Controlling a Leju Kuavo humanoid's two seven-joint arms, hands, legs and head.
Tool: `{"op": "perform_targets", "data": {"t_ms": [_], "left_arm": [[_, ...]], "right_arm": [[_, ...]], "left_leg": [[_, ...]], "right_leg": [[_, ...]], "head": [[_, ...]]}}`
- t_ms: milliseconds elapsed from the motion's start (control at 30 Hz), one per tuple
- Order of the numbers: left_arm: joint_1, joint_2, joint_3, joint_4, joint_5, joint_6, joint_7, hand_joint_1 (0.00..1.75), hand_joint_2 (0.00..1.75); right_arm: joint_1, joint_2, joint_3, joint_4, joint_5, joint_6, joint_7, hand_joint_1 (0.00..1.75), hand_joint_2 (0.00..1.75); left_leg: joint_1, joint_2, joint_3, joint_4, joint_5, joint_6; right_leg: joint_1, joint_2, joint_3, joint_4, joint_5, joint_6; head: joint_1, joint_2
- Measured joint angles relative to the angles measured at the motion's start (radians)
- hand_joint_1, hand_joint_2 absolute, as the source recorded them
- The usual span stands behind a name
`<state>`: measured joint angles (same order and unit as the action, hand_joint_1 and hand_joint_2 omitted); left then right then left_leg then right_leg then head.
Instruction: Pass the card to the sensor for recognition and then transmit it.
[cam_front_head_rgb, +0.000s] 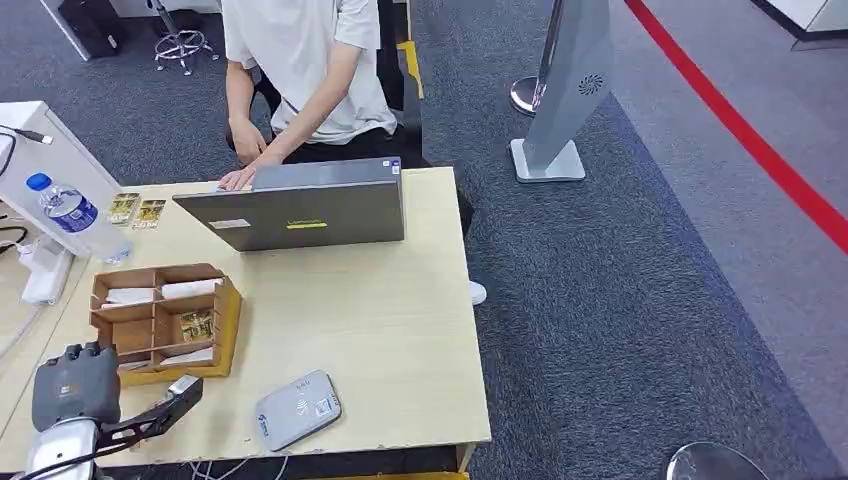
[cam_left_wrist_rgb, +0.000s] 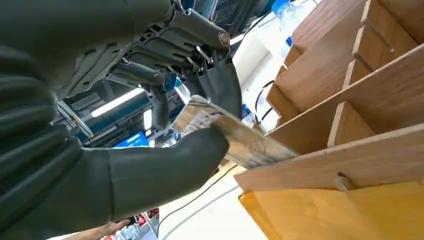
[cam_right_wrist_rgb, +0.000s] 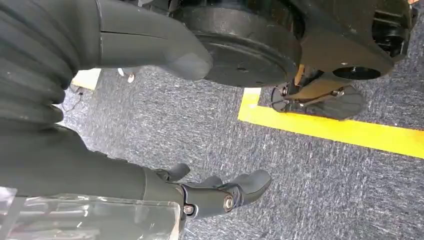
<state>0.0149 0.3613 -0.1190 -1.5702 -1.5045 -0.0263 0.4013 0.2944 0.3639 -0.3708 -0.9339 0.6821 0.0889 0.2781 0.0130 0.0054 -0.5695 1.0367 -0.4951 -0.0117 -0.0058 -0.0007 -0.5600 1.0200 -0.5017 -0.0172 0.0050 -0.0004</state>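
Because your left hand (cam_left_wrist_rgb: 165, 150) pinches the card (cam_left_wrist_rgb: 235, 137) between thumb and fingers (cam_left_wrist_rgb: 225, 87) at the box (cam_front_head_rgb: 165, 320), it can lift toward the sensor (cam_front_head_rgb: 296, 409). Your right hand (cam_right_wrist_rgb: 210, 192) hangs loosely curled, holding nothing.

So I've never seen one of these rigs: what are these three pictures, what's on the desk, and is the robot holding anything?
This is a two-armed humanoid robot seen through three of its own cameras. The wide picture looks down from its head; the other two sit at its wrists, so they look tilted.

On the pale wooden table lie a grey laptop, a water bottle, a wooden divided tray with cards in its compartments, and a grey card sensor near the front edge. A person sits behind the laptop.

The left hand is beside the tray. Its wrist view shows the thumb and fingers pinching a card at the tray's edge.

The right hand hangs above the carpet, fingers curled, holding nothing.
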Motion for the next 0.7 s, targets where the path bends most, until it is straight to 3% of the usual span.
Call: {"op": "perform_targets", "data": {"t_ms": [500,700], "left_arm": [[0.002,-0.021,0.03,0.002,0.0,0.006,-0.014,1.75,1.75],[-0.005,0.0,0.045,-0.027,0.0,-0.009,-0.011,1.75,1.75]], "right_arm": [[0.004,0.0,0.0,-0.012,-0.006,0.0,-0.003,0.0,1.75],[0.003,0.0,-0.002,-0.012,0.002,0.003,-0.019,0.0,1.75]], "left_leg": [[0.0,0.0,0.0,0.0,0.001,0.0],[0.001,0.0,0.0,0.0,0.001,-0.002]], "right_leg": [[0.0,0.0,0.0,0.0,0.0,0.0],[0.001,0.0,0.0,0.001,0.0,-0.001]], "head": [[0.0,0.0],[0.0,0.0]]}}
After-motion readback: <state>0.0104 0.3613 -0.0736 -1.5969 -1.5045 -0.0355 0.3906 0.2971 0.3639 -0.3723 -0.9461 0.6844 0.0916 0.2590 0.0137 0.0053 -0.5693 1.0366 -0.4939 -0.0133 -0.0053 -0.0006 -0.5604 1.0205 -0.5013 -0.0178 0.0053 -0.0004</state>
